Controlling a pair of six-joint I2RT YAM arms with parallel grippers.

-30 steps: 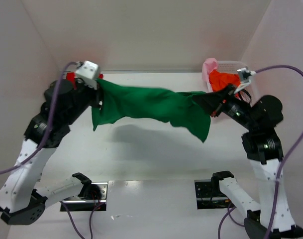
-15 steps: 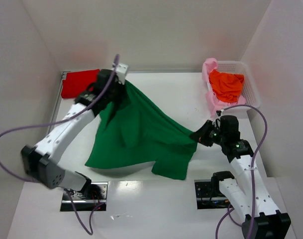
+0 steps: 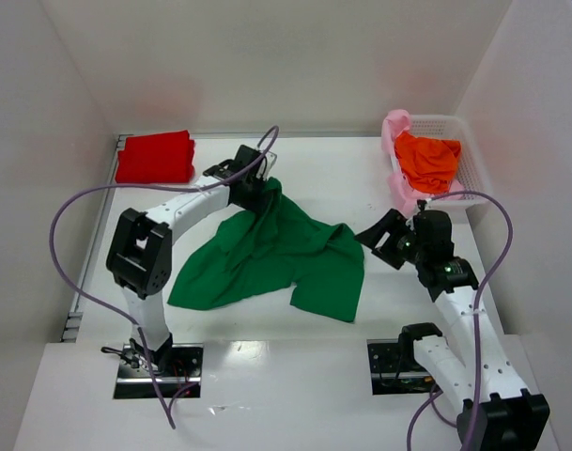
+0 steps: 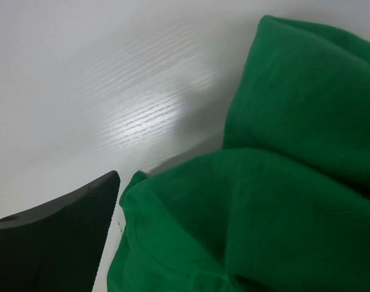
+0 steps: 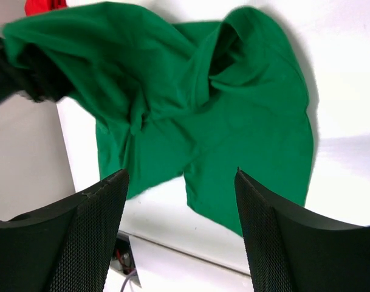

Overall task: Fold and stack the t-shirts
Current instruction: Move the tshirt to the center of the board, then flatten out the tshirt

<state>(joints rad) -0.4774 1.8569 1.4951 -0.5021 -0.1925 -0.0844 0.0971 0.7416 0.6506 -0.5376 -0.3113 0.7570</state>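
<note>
The dark green t-shirt (image 3: 271, 254) lies crumpled on the middle of the table. My left gripper (image 3: 259, 193) is at the shirt's far top corner. In the left wrist view only one black finger (image 4: 57, 243) shows, set wide to the left, and green cloth (image 4: 263, 201) bunches against it and hides the other. My right gripper (image 3: 373, 235) stands open just right of the shirt, its fingers (image 5: 93, 237) apart with nothing between them and the shirt (image 5: 191, 103) ahead. A folded red t-shirt (image 3: 155, 156) lies at the back left. The orange t-shirt (image 3: 427, 158) and pale pink t-shirt (image 3: 395, 130) are at the basket.
The white mesh basket (image 3: 471, 155) stands at the back right corner against the wall. Pale walls close the table on the left, back and right. Both arm bases (image 3: 398, 362) sit at the near edge.
The green shirt, held stretched in the air between both grippers, has come down onto the table. Both grippers have opened and let it go, and the right one has drawn slightly away.
</note>
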